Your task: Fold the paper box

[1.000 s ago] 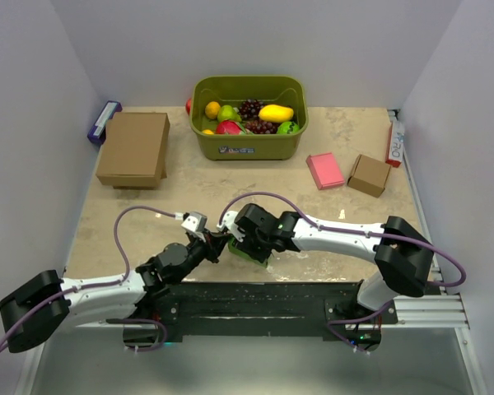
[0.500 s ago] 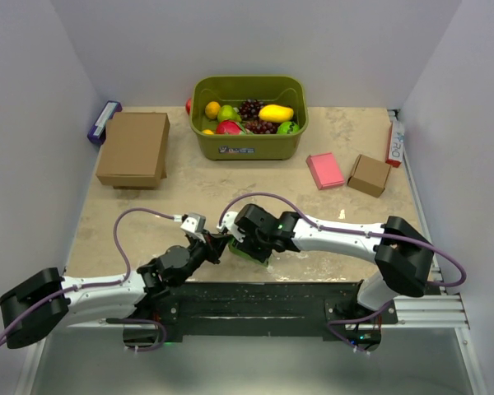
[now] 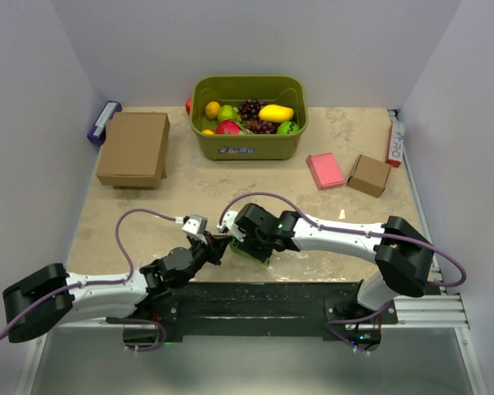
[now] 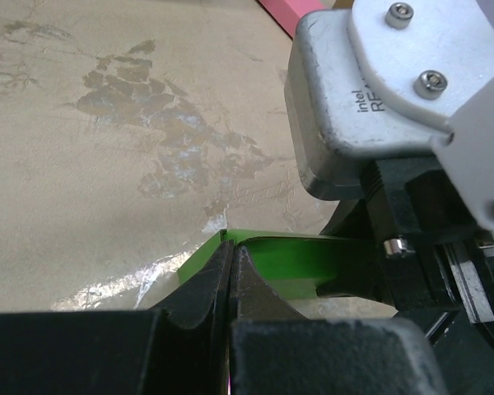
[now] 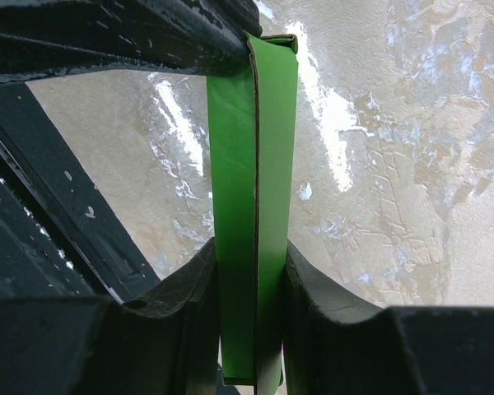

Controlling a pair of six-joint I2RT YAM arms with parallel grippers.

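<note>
Now, the right fingers are clamped on the green box, low over the front middle of the bench. The left fingers are clenched tight, tips at the box's edge; whether paper sits between them, can't tell. The bench is beige, mottled, with wet-looking glare. White walls close in on three sides. At the back: fruit tub, large brown box, pink box, small brown box.

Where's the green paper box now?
In the top view the paper box is at the table's near middle, clamped in the right gripper, the left gripper pinching its end.
</note>
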